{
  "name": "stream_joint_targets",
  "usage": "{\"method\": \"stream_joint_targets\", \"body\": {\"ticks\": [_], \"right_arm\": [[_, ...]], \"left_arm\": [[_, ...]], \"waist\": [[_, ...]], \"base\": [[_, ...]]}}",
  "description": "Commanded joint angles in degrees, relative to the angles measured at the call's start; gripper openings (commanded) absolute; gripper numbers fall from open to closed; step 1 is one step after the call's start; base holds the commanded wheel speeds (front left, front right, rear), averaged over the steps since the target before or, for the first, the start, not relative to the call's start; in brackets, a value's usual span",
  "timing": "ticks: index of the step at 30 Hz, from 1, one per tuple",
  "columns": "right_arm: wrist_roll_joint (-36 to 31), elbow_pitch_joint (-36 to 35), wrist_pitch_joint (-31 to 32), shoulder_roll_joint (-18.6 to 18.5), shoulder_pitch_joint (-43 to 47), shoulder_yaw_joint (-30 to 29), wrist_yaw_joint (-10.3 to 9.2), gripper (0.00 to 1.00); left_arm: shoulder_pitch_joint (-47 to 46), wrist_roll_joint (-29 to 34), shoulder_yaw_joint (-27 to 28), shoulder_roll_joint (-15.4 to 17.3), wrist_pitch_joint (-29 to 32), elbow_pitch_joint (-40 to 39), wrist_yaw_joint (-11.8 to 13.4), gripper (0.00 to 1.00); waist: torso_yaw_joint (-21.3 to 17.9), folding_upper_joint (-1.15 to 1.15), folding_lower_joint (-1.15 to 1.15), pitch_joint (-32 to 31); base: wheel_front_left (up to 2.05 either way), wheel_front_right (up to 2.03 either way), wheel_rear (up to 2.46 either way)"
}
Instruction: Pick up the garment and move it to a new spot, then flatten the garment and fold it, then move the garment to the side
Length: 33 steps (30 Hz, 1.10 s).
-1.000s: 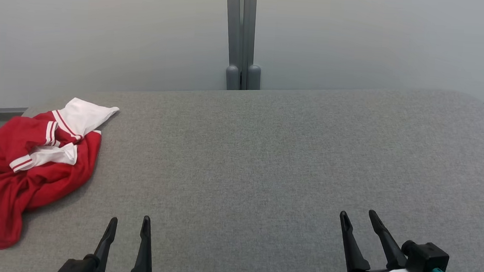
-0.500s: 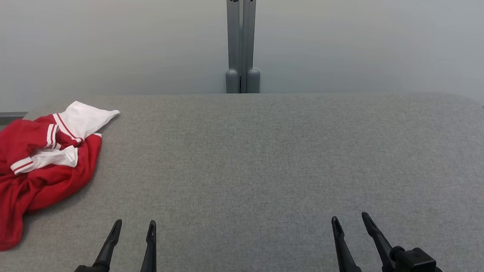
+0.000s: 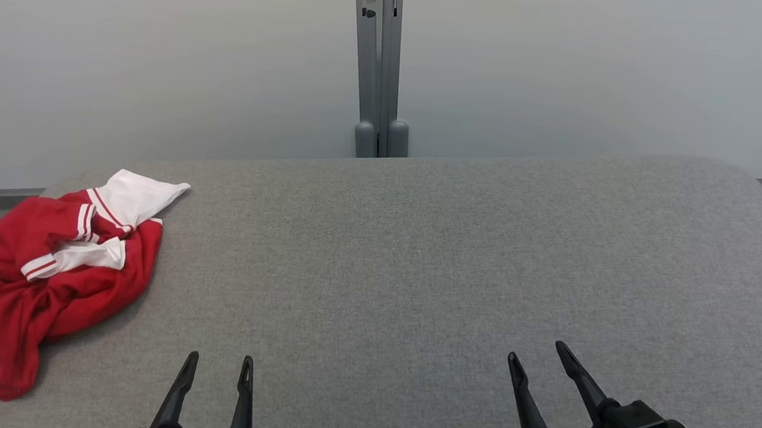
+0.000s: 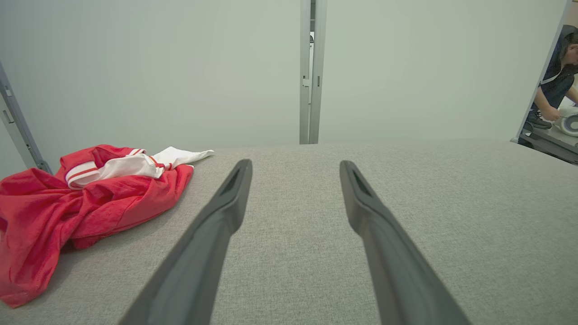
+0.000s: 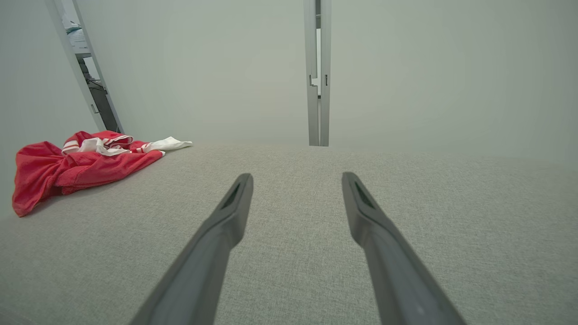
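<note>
Crumpled red-and-white fabric garment [image 3: 52, 286] lies heaped at middle left, untouched; left gripper [image 3: 220, 360] and right gripper [image 3: 536, 351] hover spread, ready to grasp.

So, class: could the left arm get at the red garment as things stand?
Probably yes. The left gripper is open and empty, and only bare grey table lies between it and the crumpled garment to its left. Whether the arm stretches that far cannot be told.
</note>
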Motion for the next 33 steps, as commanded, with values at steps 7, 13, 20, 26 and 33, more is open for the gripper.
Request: {"method": "stream_joint_targets", "body": {"ticks": [7,13,20,26,33], "right_arm": [[-0.07,0.05,-0.19,-0.22,0.88,0.14,0.03,1.00],[0.35,0.01,-0.19,-0.21,1.34,0.20,0.03,1.00],[0.68,-0.01,-0.18,-0.21,1.73,0.55,0.03,1.00],[1.14,-0.06,-0.19,-0.20,2.54,1.20,0.03,1.00],[2.01,-0.26,-0.18,-0.21,2.85,1.96,0.03,1.00]], "left_arm": [[0.92,0.56,0.33,0.36,-0.02,0.14,-0.55,1.00],[0.97,1.10,0.53,0.36,-0.02,0.46,-0.98,1.00],[1.00,1.51,0.82,0.35,-0.02,0.50,-1.21,1.00],[1.53,1.84,0.97,0.35,-0.01,0.55,-1.33,1.00],[2.49,1.87,1.84,0.34,-0.01,0.61,-1.33,1.00]], "waist": [[0.10,0.00,0.00,-0.39],[0.61,0.00,0.00,-0.54],[2.78,0.00,0.00,-0.46],[6.49,0.00,0.00,-0.67],[11.24,0.00,0.00,-1.02]], "base": [[0.00,0.00,0.00],[0.00,0.00,0.00],[0.00,0.00,0.00],[0.00,0.00,0.00],[0.00,0.00,0.00]]}}
